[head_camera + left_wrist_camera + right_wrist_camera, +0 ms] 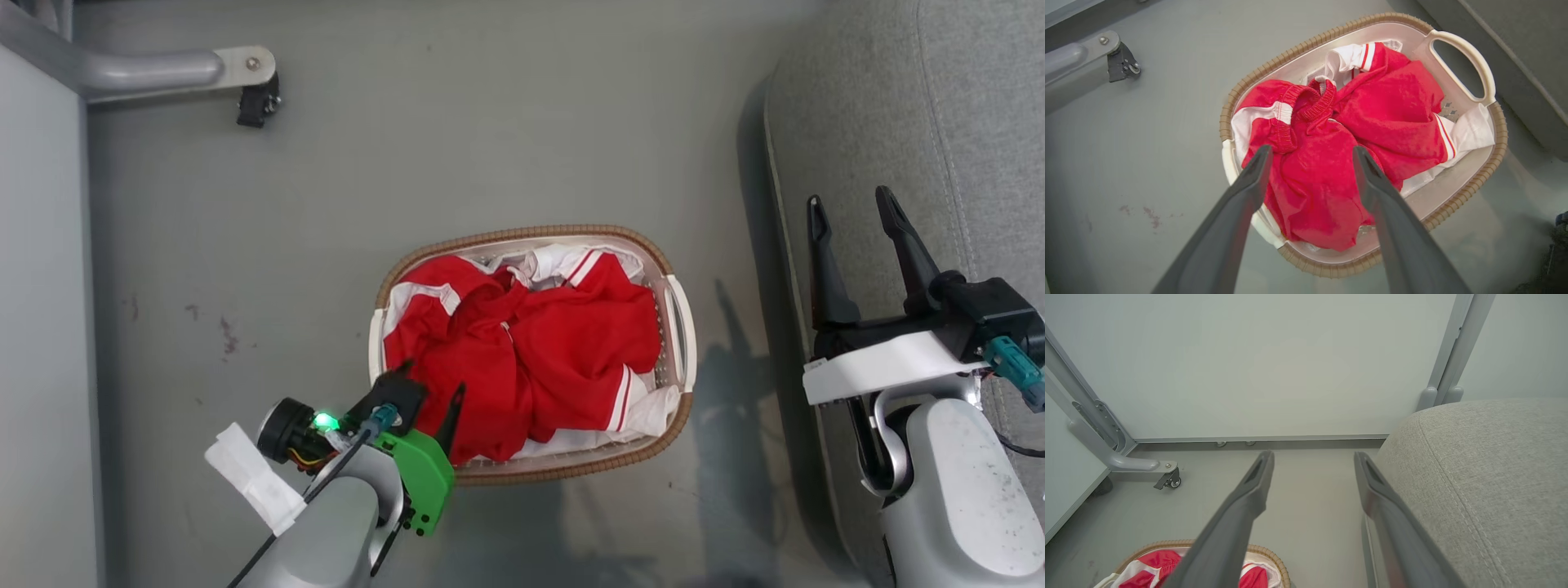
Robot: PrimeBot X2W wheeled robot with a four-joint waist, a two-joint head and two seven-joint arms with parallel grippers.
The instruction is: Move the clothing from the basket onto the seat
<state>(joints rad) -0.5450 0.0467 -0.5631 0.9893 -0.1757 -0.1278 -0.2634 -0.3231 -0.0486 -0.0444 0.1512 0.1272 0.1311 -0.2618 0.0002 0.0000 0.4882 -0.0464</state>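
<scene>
As the clothing (1331, 134) was heaped in the basket (1466, 53) just beyond the wide-open, empty left gripper (1311, 151), it was judged soft, light; a bunched fold was preferred. Right gripper (850, 200) was likewise spread, empty.

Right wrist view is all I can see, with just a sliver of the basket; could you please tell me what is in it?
Observer: The basket is heaped with red clothing with white trim, covering most of its inside.
Operator: Thank you. Where is the other arm, please?
Observer: The left pincer is open above the basket's near-left end, its fingers either side of a red fold; whether they touch it I cannot tell.
Operator: And is any clothing on the seat?
Observer: No. In the head view all the clothing I can see lies in the basket, to the left of the seat.
</scene>
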